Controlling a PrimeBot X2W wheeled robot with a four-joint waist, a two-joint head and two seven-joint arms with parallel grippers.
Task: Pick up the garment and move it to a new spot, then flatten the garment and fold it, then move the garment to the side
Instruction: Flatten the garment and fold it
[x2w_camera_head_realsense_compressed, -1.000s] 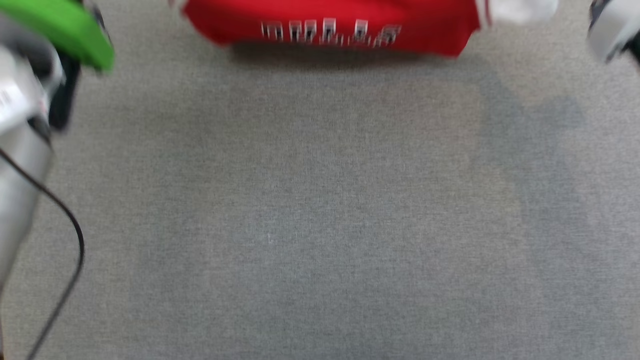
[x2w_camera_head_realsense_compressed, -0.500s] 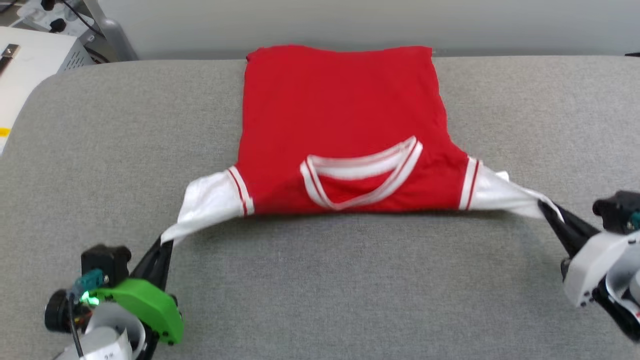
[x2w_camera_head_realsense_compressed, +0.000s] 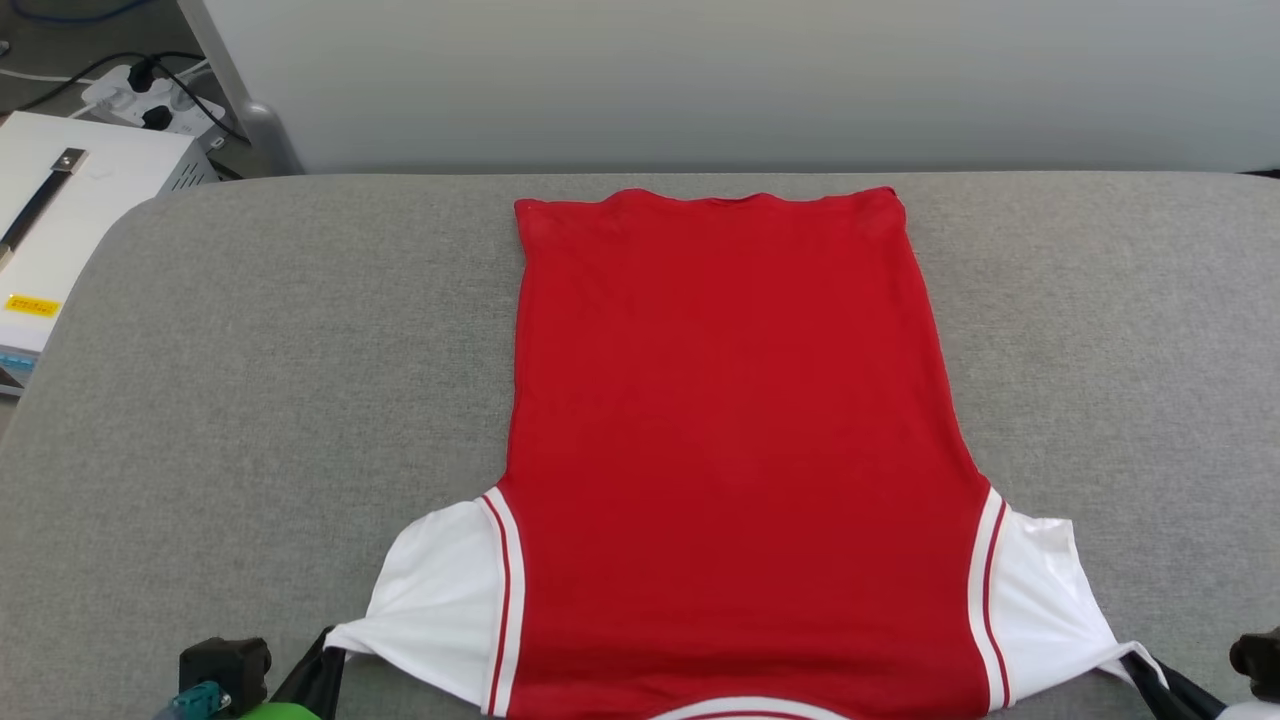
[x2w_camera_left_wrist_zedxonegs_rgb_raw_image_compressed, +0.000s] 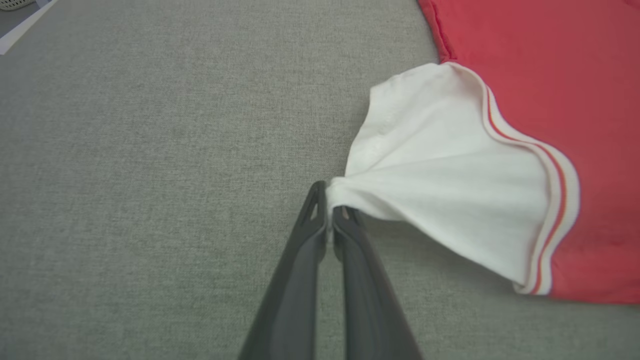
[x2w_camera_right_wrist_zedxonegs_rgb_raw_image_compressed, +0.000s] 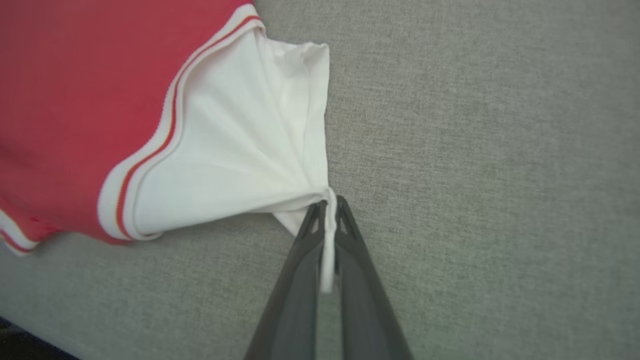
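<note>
Where the head view's bottom edge cuts the scene, the left gripper (x2w_camera_head_realsense_compressed: 322, 660) sits in the lower left corner and the right gripper (x2w_camera_head_realsense_compressed: 1150, 668) in the lower right. Each is clamped on the tip of one white sleeve of the shirt (x2w_camera_head_realsense_compressed: 730, 430).

In the left wrist view, low in the middle of the frame, the two dark fingers (x2w_camera_left_wrist_zedxonegs_rgb_raw_image_compressed: 307, 250) meet at their tips. They pinch a bunched corner of the left sleeve (x2w_camera_left_wrist_zedxonegs_rgb_raw_image_compressed: 440, 175), which fans out to the right toward a red-and-white striped band and the red body.

In the right wrist view the fingers are likewise pressed together, with a strip of white cloth caught between them. The right sleeve (x2w_camera_right_wrist_zedxonegs_rgb_raw_image_compressed: 240, 150) spreads up and to the left from that pinch.

The shirt lies flat on a grey cloth-covered surface (x2w_camera_head_realsense_compressed: 250, 400) with a plain red side up. Its neck end is nearest, and a sliver of white collar trim (x2w_camera_head_realsense_compressed: 745, 708) shows at the bottom centre. Both sleeves are drawn outward to points at the grippers. The red body runs up the middle of the frame, narrowing slightly, to a straight hem (x2w_camera_head_realsense_compressed: 710, 197) in the upper middle, close to the surface's far edge.

Beyond that edge a pale wall (x2w_camera_head_realsense_compressed: 700, 80) spans the top of the frame. In the upper left corner are a white box (x2w_camera_head_realsense_compressed: 90, 200) with a yellow label, and a power strip (x2w_camera_head_realsense_compressed: 140, 95) with dark plugs and cables.
</note>
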